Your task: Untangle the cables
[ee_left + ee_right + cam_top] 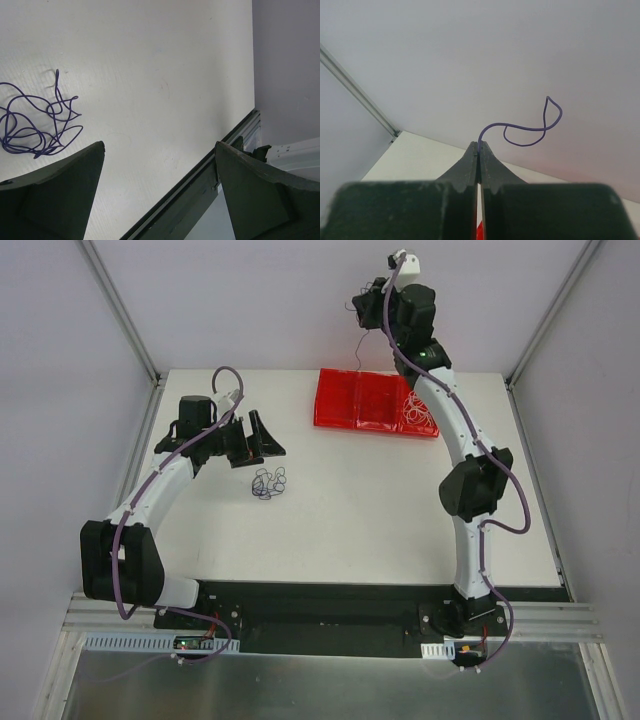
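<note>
A: Where are the cables to be found?

B: A purple clump is seen lying loose on the tabletop, just in front of the left arm. A white cable is coiled in the right-hand compartment of the red tray. A thin purple strand is held up in the air, well above the tray. No red cable can be made out.

A: How are the right fingers set?

B: The right fingers are pressed fully together, and the purple strand is pinched at their tips. Its free end curls away in a loop, and a long piece also hangs down towards the tray.

A: Why would it be held so high?

B: Probably so that the strand hangs clear of the other cables before it is lowered. The tray below seems to be meant for sorted cables, though that is only a judgement.

A: And the left fingers?

B: The left fingers are spread wide and nothing is held between them. They are poised well above the tabletop, with the purple clump lower down and not touched.

A: What is suggested by that pose?

B: A grasp of the clump appears to be prepared for, since loops remain to be pulled apart there.
</note>
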{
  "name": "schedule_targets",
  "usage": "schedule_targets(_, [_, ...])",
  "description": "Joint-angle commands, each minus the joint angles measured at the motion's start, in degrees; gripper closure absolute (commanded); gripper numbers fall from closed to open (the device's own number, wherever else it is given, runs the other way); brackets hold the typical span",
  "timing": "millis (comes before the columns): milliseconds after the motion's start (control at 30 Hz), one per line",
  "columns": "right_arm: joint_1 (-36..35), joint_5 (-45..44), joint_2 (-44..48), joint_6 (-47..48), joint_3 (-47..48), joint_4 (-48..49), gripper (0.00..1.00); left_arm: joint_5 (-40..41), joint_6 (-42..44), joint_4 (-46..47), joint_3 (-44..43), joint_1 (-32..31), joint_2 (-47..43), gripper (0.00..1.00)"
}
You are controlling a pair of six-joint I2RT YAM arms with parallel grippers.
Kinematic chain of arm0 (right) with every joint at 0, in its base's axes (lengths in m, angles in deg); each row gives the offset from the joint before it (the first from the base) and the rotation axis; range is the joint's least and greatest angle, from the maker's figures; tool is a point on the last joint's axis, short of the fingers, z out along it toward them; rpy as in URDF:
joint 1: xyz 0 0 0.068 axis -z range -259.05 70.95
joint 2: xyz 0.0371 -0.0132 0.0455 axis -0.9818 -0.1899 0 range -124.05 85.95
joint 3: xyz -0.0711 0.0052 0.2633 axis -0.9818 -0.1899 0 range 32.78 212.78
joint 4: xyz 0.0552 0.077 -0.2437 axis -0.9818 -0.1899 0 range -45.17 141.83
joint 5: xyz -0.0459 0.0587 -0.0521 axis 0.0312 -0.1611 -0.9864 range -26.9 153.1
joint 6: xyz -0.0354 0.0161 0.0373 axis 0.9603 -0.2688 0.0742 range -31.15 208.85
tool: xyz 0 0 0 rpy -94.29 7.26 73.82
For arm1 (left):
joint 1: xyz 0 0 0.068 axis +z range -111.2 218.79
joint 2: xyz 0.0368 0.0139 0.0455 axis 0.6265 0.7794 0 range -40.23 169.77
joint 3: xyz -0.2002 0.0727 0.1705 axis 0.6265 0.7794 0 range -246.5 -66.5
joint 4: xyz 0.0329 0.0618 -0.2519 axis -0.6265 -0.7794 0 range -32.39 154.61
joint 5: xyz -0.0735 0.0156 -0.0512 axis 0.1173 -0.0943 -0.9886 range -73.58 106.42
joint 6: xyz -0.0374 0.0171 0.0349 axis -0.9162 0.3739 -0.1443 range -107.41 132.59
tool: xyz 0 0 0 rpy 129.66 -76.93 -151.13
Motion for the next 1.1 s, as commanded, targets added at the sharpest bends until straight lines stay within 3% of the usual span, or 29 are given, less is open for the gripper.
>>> schedule_targets(0, [0.2,-0.6,1.3,-0.3,4.5,4.6,0.99,-1.9,1.2,0.4,-1.3,0.8,-0.4,0.09])
schedule_targets(500, [0.2,0.2,-2.4,-0.4,2.4,4.3,1.0,-2.0,1.3,0.4,-1.4,0.8,-0.4,0.09])
schedule_targets(867, [-0.4,6.7,-2.8,-3.6,-13.4,2.9,1.0,-2.1,1.2,0.4,-1.3,0.9,-0.2,0.09])
schedule_targets(1067, [-1.5,8.0,-5.6,-3.8,-16.9,1.2,0.99,-2.2,1.1,0.4,-1.3,0.9,-0.3,0.09])
